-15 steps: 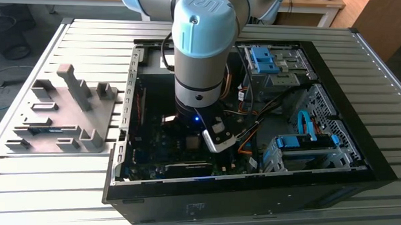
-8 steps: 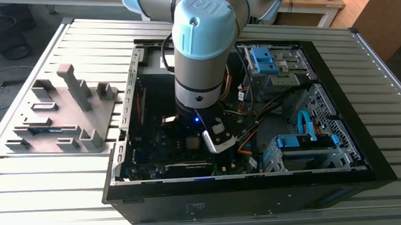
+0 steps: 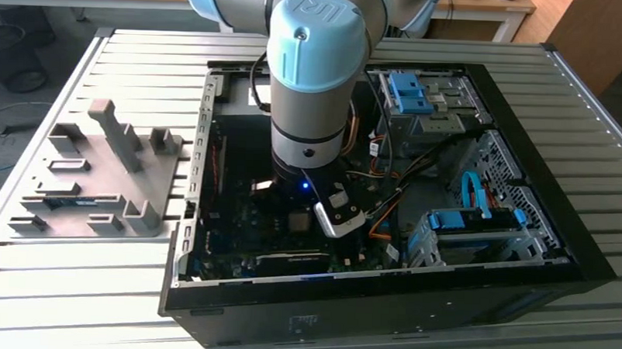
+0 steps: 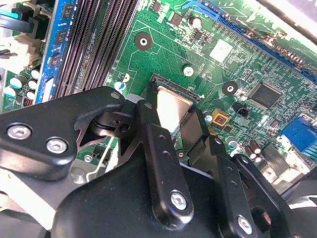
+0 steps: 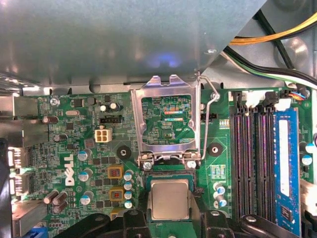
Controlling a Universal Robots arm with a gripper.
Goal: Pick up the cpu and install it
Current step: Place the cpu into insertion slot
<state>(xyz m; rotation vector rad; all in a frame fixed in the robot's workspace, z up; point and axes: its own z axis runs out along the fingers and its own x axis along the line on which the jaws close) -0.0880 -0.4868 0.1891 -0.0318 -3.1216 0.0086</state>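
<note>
The cpu (image 5: 170,199), a small square chip with a dull silver top, lies flat between my gripper's (image 5: 170,214) two black fingers (image 5: 140,218) in both wrist views. The fingers press against two opposite edges of the cpu (image 4: 173,105), so the gripper (image 4: 173,115) is shut on it. The chip sits level over the socket (image 4: 177,91) of the green motherboard (image 5: 89,148); whether it rests in the socket or hovers just above it I cannot tell. The socket's metal load plate (image 5: 171,84) stands swung open beside it. In the exterior view my arm (image 3: 309,155) reaches down into the open computer case (image 3: 389,301).
The load lever (image 5: 210,114) stands raised next to the plate. Black memory slots (image 5: 247,158) and a blue memory stick (image 5: 285,168) run along one side of the socket. Cables (image 3: 393,193) and drive bays (image 3: 475,223) fill the case's right. A grey fixture tray (image 3: 104,175) lies outside, on the exterior view's left.
</note>
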